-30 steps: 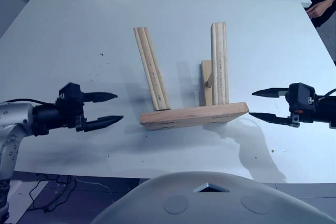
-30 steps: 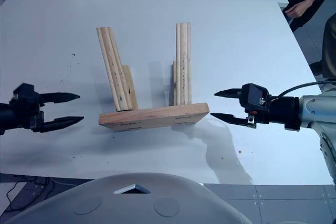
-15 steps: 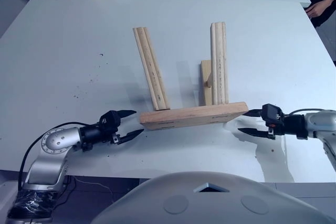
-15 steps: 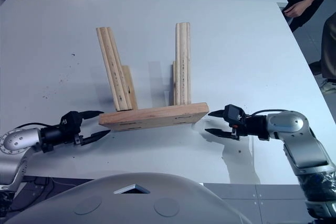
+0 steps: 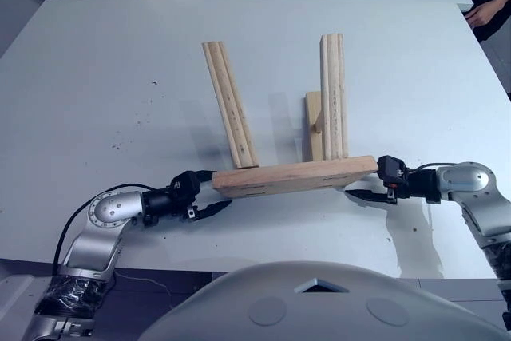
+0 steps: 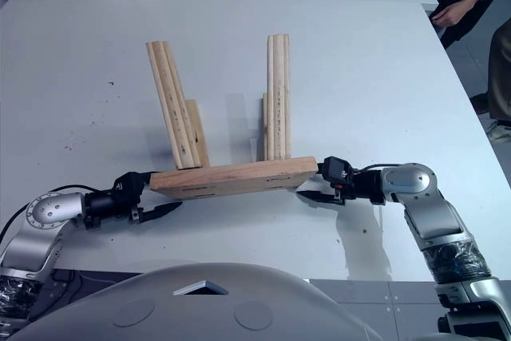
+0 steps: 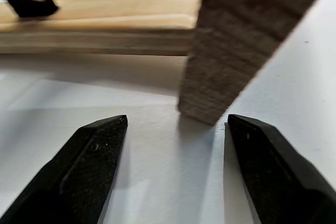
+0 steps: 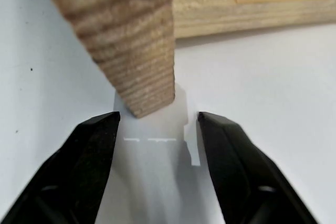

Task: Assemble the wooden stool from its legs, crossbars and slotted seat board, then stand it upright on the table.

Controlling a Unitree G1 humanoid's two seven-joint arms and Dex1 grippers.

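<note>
left eye view: one seat board (image 5: 295, 176), left gripper (image 5: 214, 190), right gripper (image 5: 361, 182) (both gaping).

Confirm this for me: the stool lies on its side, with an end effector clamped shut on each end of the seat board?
Not clamped: the left end effector and right end effector are open at the ends of the seat board, as both wrist views show. The stool does lie on its side.
</note>
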